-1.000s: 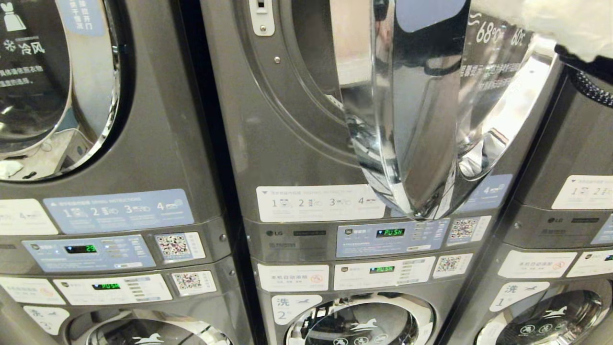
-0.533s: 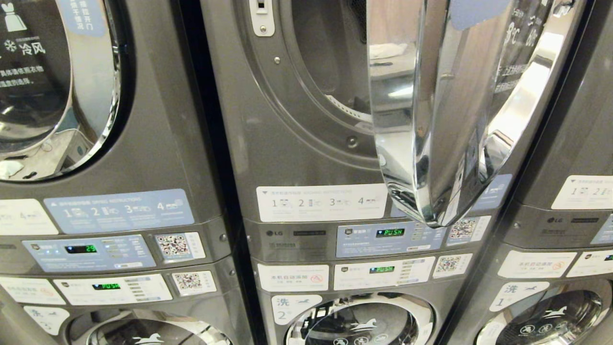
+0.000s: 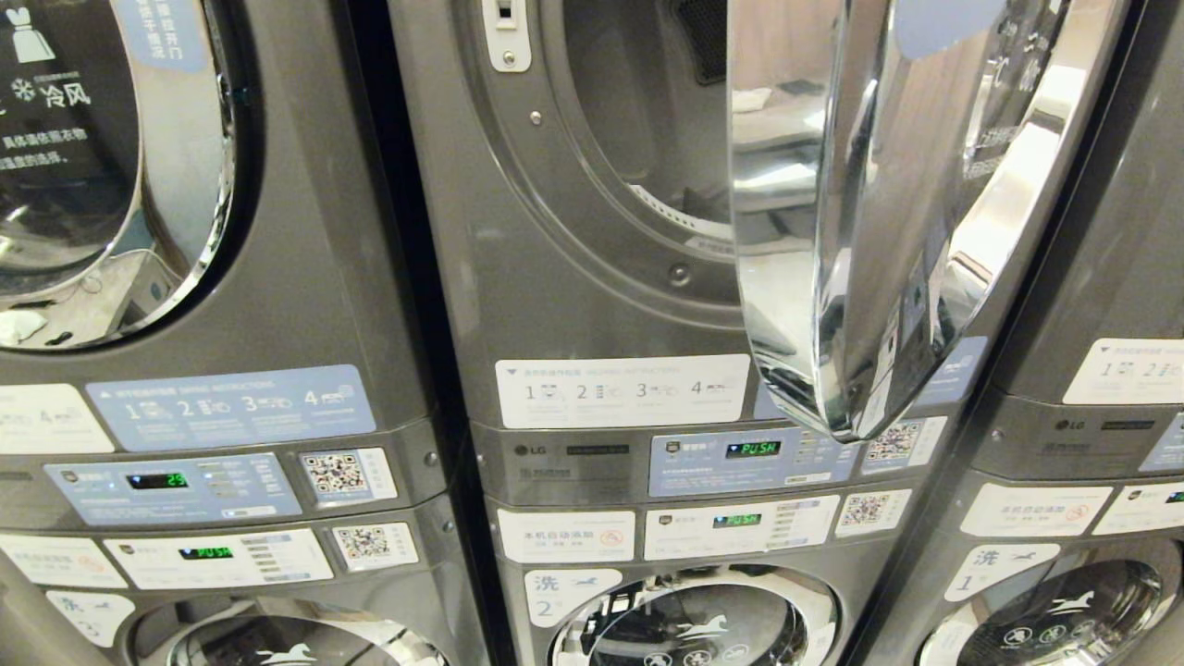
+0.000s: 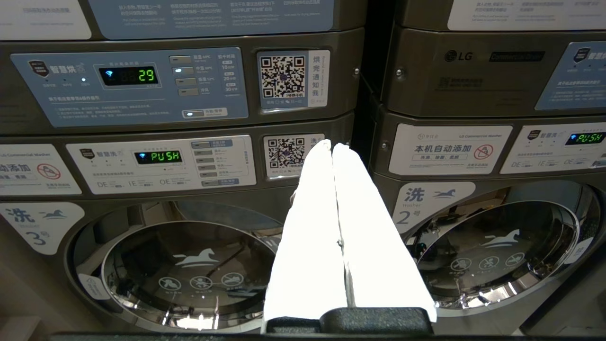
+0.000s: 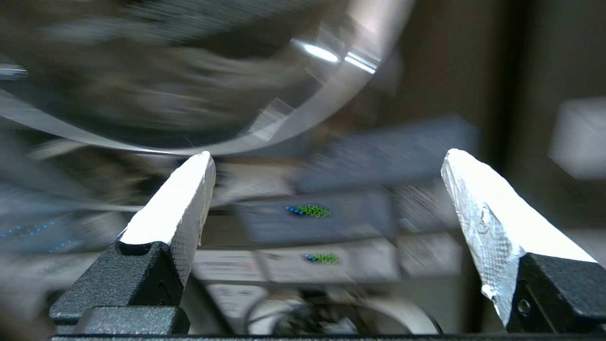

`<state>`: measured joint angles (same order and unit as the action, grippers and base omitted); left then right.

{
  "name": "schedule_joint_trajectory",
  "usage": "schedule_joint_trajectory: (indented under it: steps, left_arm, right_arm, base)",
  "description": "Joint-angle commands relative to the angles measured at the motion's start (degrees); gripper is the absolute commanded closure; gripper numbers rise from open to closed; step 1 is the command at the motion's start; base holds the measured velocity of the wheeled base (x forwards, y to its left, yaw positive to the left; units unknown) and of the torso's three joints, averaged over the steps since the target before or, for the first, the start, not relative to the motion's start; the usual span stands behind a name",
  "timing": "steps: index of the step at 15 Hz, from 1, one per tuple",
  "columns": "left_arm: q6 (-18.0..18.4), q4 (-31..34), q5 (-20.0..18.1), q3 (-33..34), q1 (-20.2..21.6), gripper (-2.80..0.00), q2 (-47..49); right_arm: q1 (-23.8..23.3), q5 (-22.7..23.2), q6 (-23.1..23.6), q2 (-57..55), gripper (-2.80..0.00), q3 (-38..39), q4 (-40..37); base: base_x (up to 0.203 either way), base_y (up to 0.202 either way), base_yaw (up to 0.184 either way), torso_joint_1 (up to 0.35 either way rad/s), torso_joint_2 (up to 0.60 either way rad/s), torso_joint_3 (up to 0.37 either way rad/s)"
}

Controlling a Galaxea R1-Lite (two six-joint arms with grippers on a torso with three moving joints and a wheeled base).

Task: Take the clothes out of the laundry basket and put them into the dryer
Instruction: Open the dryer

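Facing the open dryer door (image 3: 869,231), I am carrying nothing: right gripper (image 5: 326,189) spread wide, left gripper (image 4: 334,213) pressed closed. Fetching clothes comes next.

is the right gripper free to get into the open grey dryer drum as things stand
Probably yes: the chrome-rimmed round door stands swung open, leaving the grey dryer drum mouth unblocked, and the right gripper is open and empty.

Stacked grey laundry machines (image 3: 555,305) fill the view, dryers atop washers.
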<state>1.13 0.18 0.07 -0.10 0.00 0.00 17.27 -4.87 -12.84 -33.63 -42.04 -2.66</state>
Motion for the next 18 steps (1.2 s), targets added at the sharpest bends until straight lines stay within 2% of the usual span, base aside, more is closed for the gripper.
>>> schedule_joint_trajectory:
  steps: [1,2,4,7,9,10,11,12,13,14,18]
  left_arm:
    - [0.0,0.0,0.0,0.0,0.0,0.0,0.0]
    - [0.0,0.0,0.0,0.0,0.0,0.0,0.0]
    - [0.0,0.0,0.0,0.0,0.0,0.0,0.0]
    - [0.0,0.0,0.0,0.0,0.0,0.0,0.0]
    - [-0.1,0.0,0.0,0.0,0.0,0.0,0.0]
    - [-0.1,0.0,0.0,0.0,0.0,0.0,0.0]
    - [-0.1,0.0,0.0,0.0,0.0,0.0,0.0]
    - [-0.2,0.0,-0.1,0.0,0.0,0.0,0.0]
    - [-0.2,0.0,0.0,0.0,0.0,0.0,0.0]
    - [-0.2,0.0,0.0,0.0,0.0,0.0,0.0]
    - [-0.2,-0.1,0.0,0.0,0.1,0.0,0.0]
  right_arm:
    - [-6.3,-6.1,-2.9,6.9,-2.8,5.7,-3.1]
    - [-9.5,-7.0,-3.8,8.6,-2.8,9.7,-4.6]
    - [-12.1,-7.5,-2.7,12.3,-2.8,18.3,-6.0]
    - [-11.9,-6.9,6.2,17.3,-2.8,29.8,-5.4]
    - [-11.8,-5.8,9.5,17.8,-2.8,36.5,-2.0]
    - [-11.9,-3.4,11.0,17.7,-2.8,39.1,0.7]
    - [-12.7,2.6,12.4,17.7,-2.8,40.3,1.6]
    - [-15.0,6.5,17.0,16.9,-2.8,41.5,2.1]
    - [-17.2,7.7,21.4,16.0,-2.8,41.8,2.4]
    - [-18.2,8.5,22.5,16.5,-2.8,42.0,2.5]
    - [-17.7,8.7,22.9,31.2,-2.8,42.0,2.5]
  base:
    - [0.0,0.0,0.0,0.0,0.0,0.0]
    - [0.0,0.0,0.0,0.0,0.0,0.0]
    - [0.0,0.0,0.0,0.0,0.0,0.0]
    - [0.0,0.0,0.0,0.0,0.0,0.0]
    - [0.0,0.0,0.0,0.0,0.0,0.0]
    - [0.0,0.0,0.0,0.0,0.0,0.0]
    - [0.0,0.0,0.0,0.0,0.0,0.0]
    - [0.0,0.0,0.0,0.0,0.0,0.0]
    - [0.0,0.0,0.0,0.0,0.0,0.0]
    - [0.0,0.0,0.0,0.0,0.0,0.0]
    - [0.0,0.0,0.0,0.0,0.0,0.0]
